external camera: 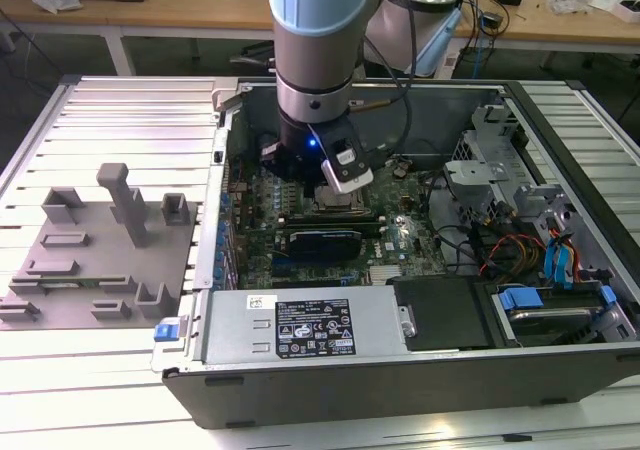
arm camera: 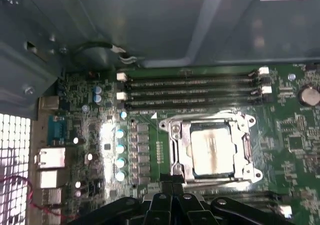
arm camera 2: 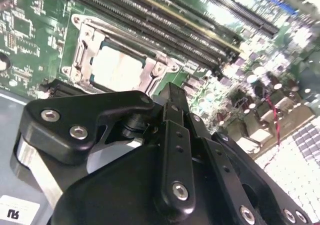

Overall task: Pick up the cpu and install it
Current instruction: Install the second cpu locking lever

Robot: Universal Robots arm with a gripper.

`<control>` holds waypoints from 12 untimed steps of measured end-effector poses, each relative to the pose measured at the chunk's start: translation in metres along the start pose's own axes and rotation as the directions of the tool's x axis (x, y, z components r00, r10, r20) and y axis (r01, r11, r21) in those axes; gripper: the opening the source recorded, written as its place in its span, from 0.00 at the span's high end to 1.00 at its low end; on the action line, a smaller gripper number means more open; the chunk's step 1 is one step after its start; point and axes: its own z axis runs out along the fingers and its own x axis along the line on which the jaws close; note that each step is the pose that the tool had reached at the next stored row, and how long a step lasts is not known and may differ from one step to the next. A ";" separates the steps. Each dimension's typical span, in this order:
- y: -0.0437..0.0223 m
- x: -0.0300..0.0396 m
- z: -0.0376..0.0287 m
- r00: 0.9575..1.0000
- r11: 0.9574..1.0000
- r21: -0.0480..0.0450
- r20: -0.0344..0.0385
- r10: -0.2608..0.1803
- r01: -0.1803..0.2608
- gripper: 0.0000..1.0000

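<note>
Cpu [arm camera: 212,149] sits in socket [arm camera: 210,147] w/ jaws empty, seemingly shut, just above; risk: off-centre seating bends pins if pressed.

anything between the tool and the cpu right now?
Nothing visible. In both wrist views the cpu sits in its metal socket frame on the motherboard, top uncovered, with the tool just beside the frame.
</note>
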 end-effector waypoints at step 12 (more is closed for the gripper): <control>0.0260 -0.0440 0.0073 1.000 0.998 0.062 -0.001 -0.029 0.029 0.89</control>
